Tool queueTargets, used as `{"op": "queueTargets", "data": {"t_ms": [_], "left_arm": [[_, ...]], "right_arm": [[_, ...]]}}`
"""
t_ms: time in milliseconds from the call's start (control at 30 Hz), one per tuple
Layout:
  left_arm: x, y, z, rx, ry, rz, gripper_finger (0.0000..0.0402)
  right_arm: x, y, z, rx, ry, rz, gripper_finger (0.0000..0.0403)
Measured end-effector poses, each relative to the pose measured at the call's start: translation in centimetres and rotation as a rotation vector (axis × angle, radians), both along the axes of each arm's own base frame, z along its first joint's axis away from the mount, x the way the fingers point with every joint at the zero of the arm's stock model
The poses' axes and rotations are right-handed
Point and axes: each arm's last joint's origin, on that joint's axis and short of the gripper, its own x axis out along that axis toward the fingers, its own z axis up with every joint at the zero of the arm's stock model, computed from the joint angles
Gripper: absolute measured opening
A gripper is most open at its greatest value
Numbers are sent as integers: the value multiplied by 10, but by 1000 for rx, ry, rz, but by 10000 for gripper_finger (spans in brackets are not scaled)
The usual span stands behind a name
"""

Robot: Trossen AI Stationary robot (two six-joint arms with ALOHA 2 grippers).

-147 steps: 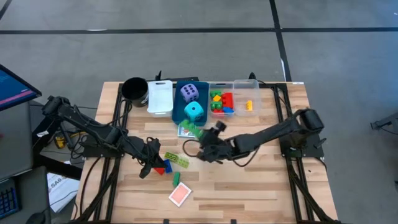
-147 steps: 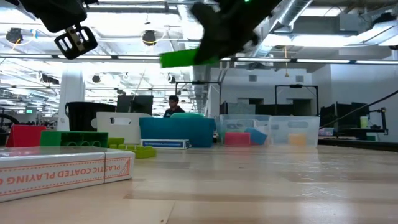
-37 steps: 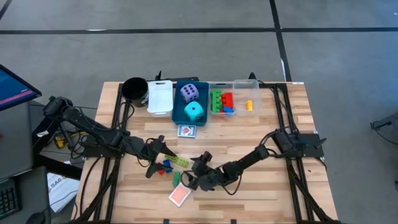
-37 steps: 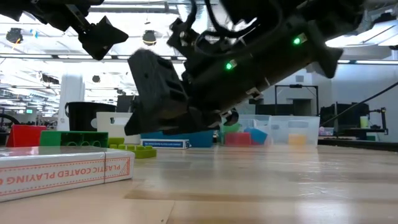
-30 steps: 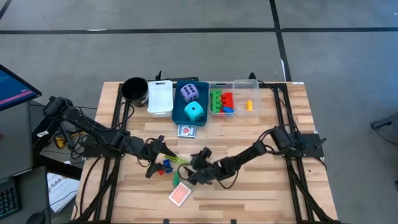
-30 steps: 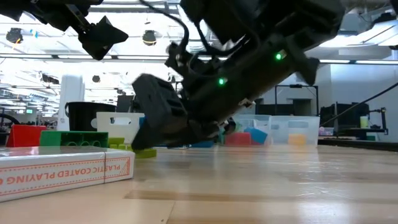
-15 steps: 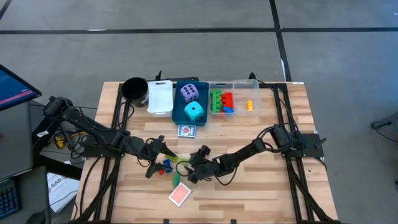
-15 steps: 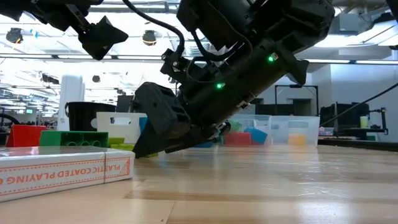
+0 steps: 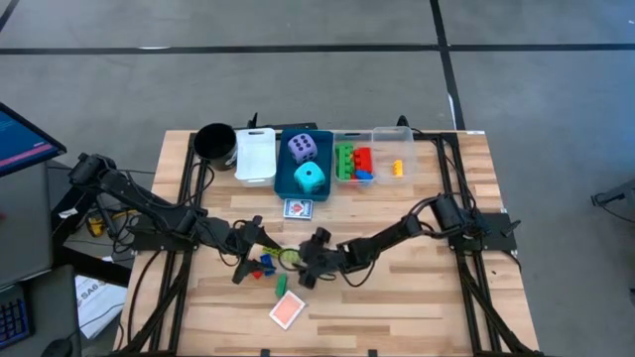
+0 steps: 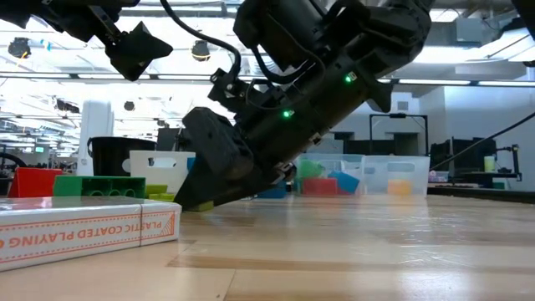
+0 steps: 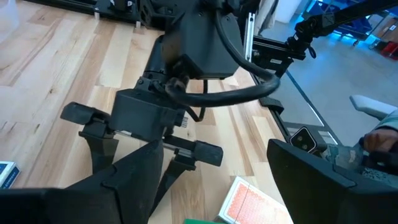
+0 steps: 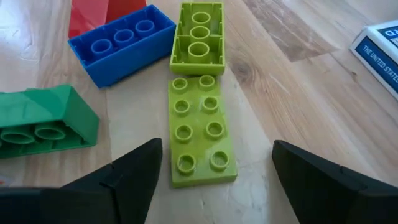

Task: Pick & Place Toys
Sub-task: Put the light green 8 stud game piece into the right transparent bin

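Loose toys lie flat on the wood near the table's middle: a lime plate (image 12: 199,127) studs up, a lime brick (image 12: 198,34) hollow side up, a blue brick (image 12: 121,40), a red brick (image 12: 90,12) and a green brick (image 12: 43,124). My right gripper (image 12: 214,183) is open and low, slanting down, with a finger on either side of the lime plate's near end and touching nothing. My left gripper (image 9: 248,248) hangs open above the blue and red bricks (image 9: 264,264). A red-backed card deck (image 9: 288,311) lies near the front edge.
Along the far edge stand a black cup (image 9: 213,141), a white bin (image 9: 255,154), a blue bin (image 9: 288,177) holding a purple die (image 9: 303,149) and a cyan die (image 9: 311,178), and a clear bin (image 9: 382,137) with bricks. A blue card box (image 9: 298,209) lies before them.
My right gripper has swung from above the blue card box toward the table's front edge, down to the lime pieces, rolling a little about its own line. A green toy it held is now in the clear bin.
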Motion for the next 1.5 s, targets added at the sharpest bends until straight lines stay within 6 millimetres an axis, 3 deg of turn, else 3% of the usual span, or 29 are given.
{"op": "queueTargets", "data": {"t_ms": [233, 567, 967, 1167, 1500], "left_arm": [[0, 0, 0, 0, 0, 0, 282], [0, 0, 0, -2, 1, -4, 282], [0, 0, 0, -2, 1, -4, 282], [0, 0, 0, -2, 0, -4, 282], [0, 0, 0, 0, 0, 1, 282]], "right_arm": [[0, 0, 0, 29, 8, 30, 245], [0, 1, -1, 27, 14, 55, 134], [0, 2, 4, 43, 3, 64, 153], [-11, 3, 28, 37, 71, 83, 133], [-41, 4, 107, -151, 44, -29, 161]]}}
